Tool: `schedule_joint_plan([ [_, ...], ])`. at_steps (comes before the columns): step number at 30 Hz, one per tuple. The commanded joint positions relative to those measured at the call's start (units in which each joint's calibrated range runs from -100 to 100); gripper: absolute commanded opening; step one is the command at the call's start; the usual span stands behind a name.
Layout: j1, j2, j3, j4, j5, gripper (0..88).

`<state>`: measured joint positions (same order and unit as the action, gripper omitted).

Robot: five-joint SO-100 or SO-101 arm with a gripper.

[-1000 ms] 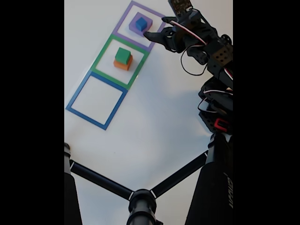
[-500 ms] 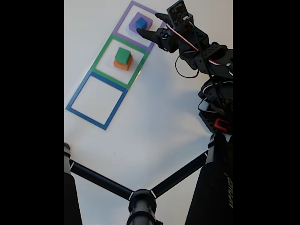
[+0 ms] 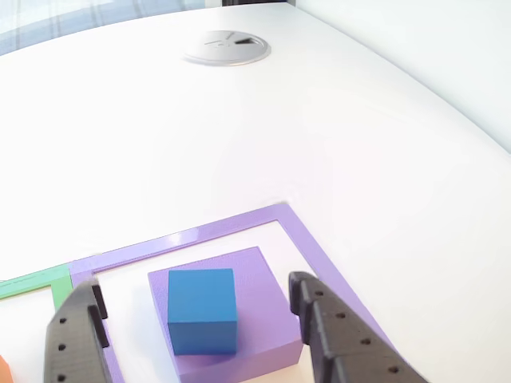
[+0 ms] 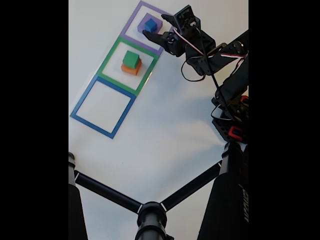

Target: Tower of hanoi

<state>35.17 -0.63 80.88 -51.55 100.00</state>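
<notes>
Here the gripper (image 4: 154, 25) is reaching over the purple square outline (image 4: 131, 19) with its jaws spread apart and nothing between them. In the other view the two black fingers (image 3: 77, 341) are flanking the stack from either side without touching it, and the blue cube (image 3: 203, 309) is sitting on the purple block (image 3: 267, 307) in the gap between them, slightly ahead of the fingertips. In the fixed view the same pair of blocks is lying just left of the fingertips, inside the purple outline. Further from the gripper, down and to the left in that view, the green block (image 4: 131, 59) is resting on the orange block (image 4: 131, 69) inside the green square outline (image 4: 108, 63). Beyond that, well apart from the gripper, the blue square outline (image 4: 82, 102) is lying on the white table (image 4: 165, 130). A black tripod (image 4: 150, 215) is standing along the lower edge of the fixed view.
</notes>
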Motion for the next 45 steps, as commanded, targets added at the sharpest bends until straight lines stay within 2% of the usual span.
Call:
schedule_joint_plan([
  [1,0.5,2.37,-2.33,-3.91,0.0,26.6],
  [26,-0.84,14.8,-9.69,-8.21,0.0,26.0],
  [31,-1.99,15.13,-9.69,-8.29,0.0,22.9],
  [35,-2.76,15.05,-9.15,-8.29,0.0,15.9],
  [45,-4.1,15.29,-8.88,-8.53,0.0,8.7],
])
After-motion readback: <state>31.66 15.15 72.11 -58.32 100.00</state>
